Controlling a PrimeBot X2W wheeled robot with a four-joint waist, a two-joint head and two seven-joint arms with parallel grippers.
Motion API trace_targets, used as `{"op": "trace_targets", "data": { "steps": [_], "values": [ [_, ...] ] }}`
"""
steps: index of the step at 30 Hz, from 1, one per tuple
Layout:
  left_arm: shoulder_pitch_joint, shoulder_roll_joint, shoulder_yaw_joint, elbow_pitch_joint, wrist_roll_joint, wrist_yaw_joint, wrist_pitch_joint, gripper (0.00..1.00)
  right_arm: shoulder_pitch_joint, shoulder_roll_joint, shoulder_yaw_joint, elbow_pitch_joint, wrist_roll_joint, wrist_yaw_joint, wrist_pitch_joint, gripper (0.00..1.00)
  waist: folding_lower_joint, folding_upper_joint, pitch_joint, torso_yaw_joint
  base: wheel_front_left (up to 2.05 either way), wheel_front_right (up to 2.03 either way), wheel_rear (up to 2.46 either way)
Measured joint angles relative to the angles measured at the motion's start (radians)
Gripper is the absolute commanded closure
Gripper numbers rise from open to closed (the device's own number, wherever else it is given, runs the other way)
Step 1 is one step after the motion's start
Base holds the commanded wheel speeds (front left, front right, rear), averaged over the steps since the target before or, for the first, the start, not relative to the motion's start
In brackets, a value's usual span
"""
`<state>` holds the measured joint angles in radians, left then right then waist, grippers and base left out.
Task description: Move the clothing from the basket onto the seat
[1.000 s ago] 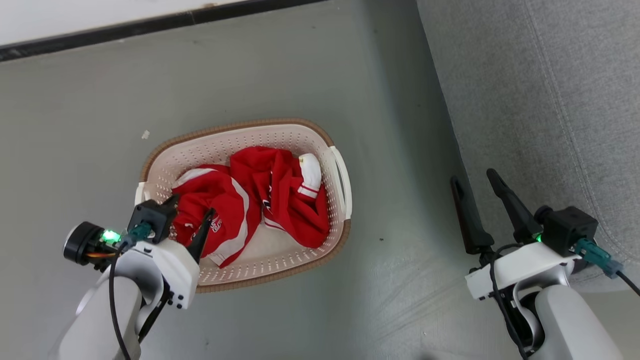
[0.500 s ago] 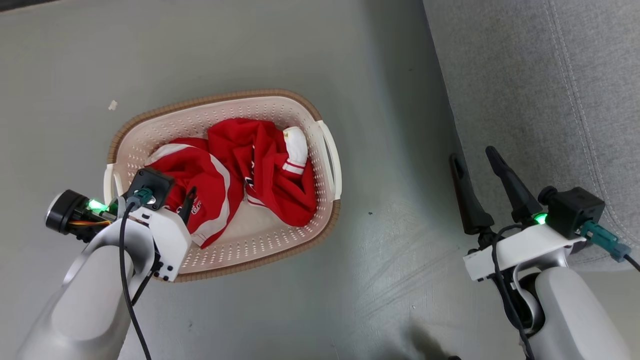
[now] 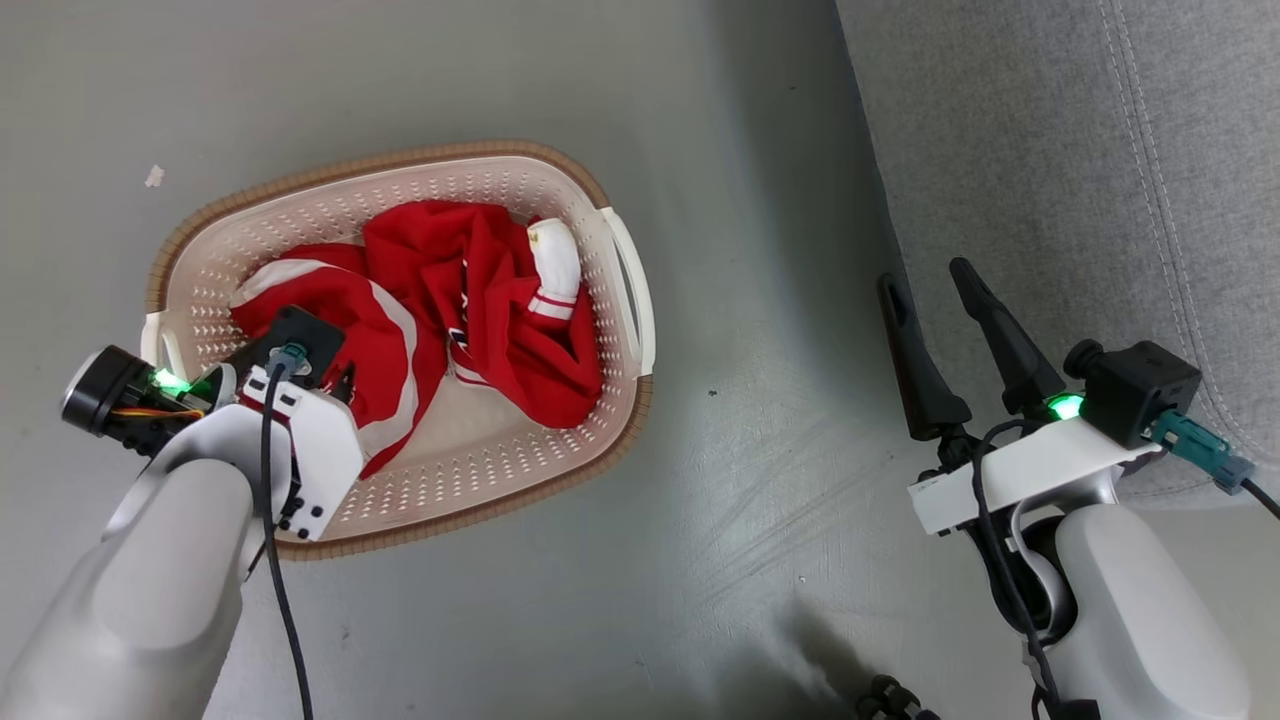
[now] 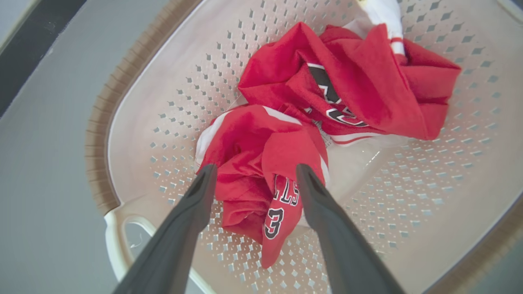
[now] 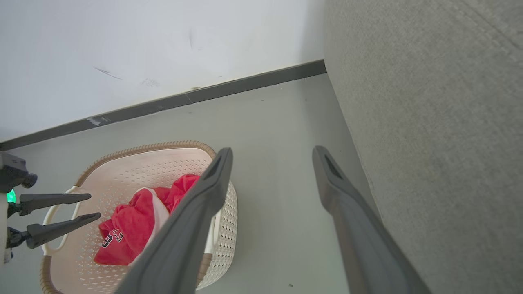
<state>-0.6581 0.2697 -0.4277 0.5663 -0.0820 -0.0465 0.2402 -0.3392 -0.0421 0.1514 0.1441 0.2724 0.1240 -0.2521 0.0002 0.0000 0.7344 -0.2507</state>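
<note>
Reaching: my left tool (image 4: pixel 256 169), jaws apart, hovers over the clothing (image 4: pixel 351 81) in the basket (image 4: pixel 163 94); right tool (image 3: pixel 925 280) hangs open beside the seat (image 3: pixel 1080 150). Next I should drop and pinch a fold.

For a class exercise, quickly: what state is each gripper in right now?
Left gripper: open, holding nothing, over the clothing.
Right gripper: open, holding nothing.

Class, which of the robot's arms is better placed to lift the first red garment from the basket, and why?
Left. The left pincer hangs open over the nearer red garment inside the basket, pointing down at it. The right pincer, also open, is off by the seat, apart from the basket.
</note>
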Motion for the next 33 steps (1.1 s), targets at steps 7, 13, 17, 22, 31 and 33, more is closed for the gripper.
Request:
{"op": "trace_targets", "data": {
  "steps": [7, 13, 17, 22, 31, 33],
  "values": [
    [-0.024, 0.02, -0.012, 0.015, 0.026, 0.007, 0.032, 0.0, -0.019, 0.0, 0.009, 0.005, 0.011, 0.0, 0.0, 0.0, -0.0001, 0.0, 0.016, -0.02, 0.0, 0.0, 0.0],
    [-0.032, 0.017, -0.03, 0.029, 0.039, 0.009, 0.06, 0.0, -0.019, 0.0, 0.025, 0.014, 0.02, 0.0, 0.0, 0.0, 0.0, 0.0, 0.016, -0.031, 0.0, 0.0, 0.0],
    [-0.036, 0.013, -0.04, 0.04, 0.04, 0.009, 0.081, 0.0, -0.019, 0.0, 0.029, 0.016, 0.026, 0.0, 0.0, 0.0, -0.0001, 0.0, 0.016, -0.035, 0.0, 0.0, 0.0],
    [-0.054, 0.012, -0.044, 0.05, 0.049, 0.009, 0.102, 0.0, -0.019, 0.0, 0.031, 0.016, 0.026, 0.0, 0.0, 0.0, -0.0001, 0.0, 0.023, -0.04, 0.0, 0.0, 0.0],
    [-0.073, 0.011, -0.043, 0.053, 0.054, 0.009, 0.12, 0.0, -0.019, 0.0, 0.039, 0.016, 0.027, 0.0, 0.0, 0.0, -0.0001, 0.0001, 0.046, -0.048, 0.0, 0.0, 0.0],
    [-0.073, 0.012, -0.043, 0.053, 0.057, 0.009, 0.121, 0.0, -0.019, 0.0, 0.043, 0.015, 0.037, 0.0, 0.0, 0.0, -0.0001, 0.0, 0.052, -0.05, 0.0, 0.0, 0.0]
  ]
}}
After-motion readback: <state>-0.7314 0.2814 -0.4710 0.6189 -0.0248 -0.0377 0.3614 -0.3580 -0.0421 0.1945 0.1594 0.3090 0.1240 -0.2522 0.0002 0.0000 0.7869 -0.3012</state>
